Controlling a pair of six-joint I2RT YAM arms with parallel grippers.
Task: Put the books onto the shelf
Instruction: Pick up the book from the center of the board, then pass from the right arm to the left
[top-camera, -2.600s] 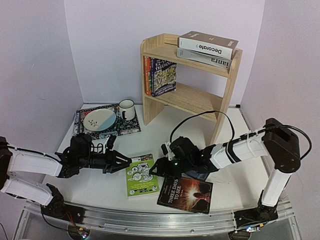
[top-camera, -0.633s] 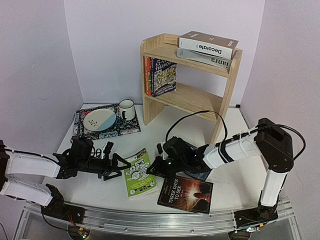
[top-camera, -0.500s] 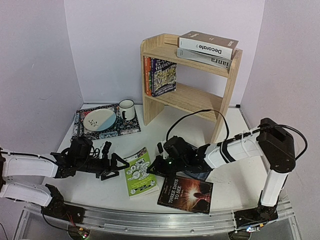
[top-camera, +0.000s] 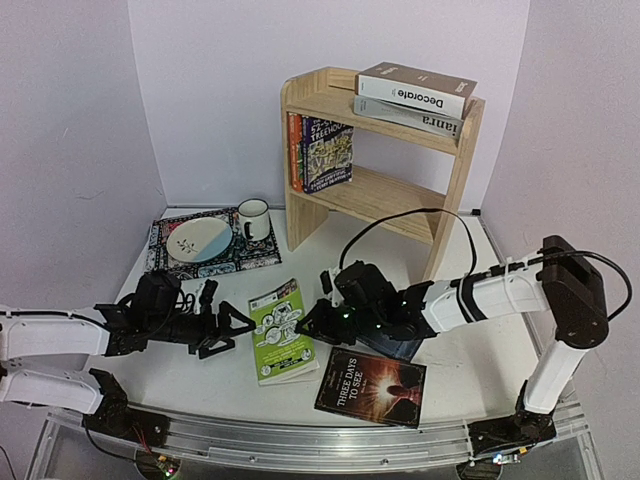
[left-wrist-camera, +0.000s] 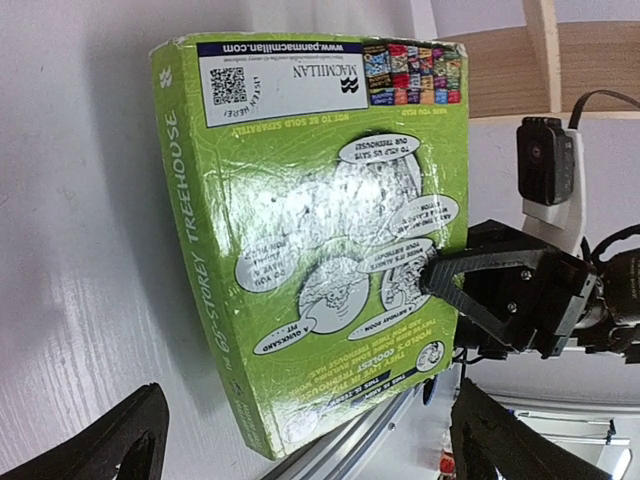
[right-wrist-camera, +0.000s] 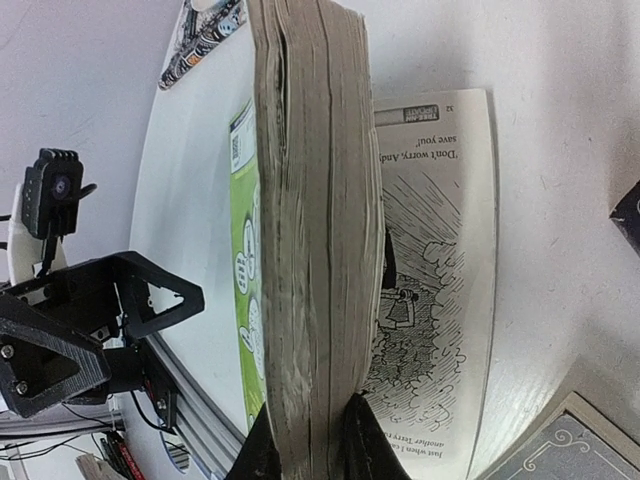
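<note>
Green book (top-camera: 281, 335) now tipped up, R gripper (top-camera: 316, 322) clamped on its pages; L gripper (top-camera: 228, 328) wide open, empty.

White table (top-camera: 300, 255) under shelf (top-camera: 455, 190), placemat (top-camera: 262, 252), books (top-camera: 372, 388)

The dark blue book (top-camera: 408, 348), toward the surface's near edge, lies mostly hidden under the right arm, its title unreadable. The right hand (top-camera: 313, 328) grips the green book (top-camera: 280, 335), its fingertips showing at the wrist view's bottom edge. The left hand (top-camera: 230, 335) shows only cropped fingers (left-wrist-camera: 120, 440). On the shelf (top-camera: 385, 198), the standing books (top-camera: 325, 152) overlap, so only the front one's title can be read.
</note>
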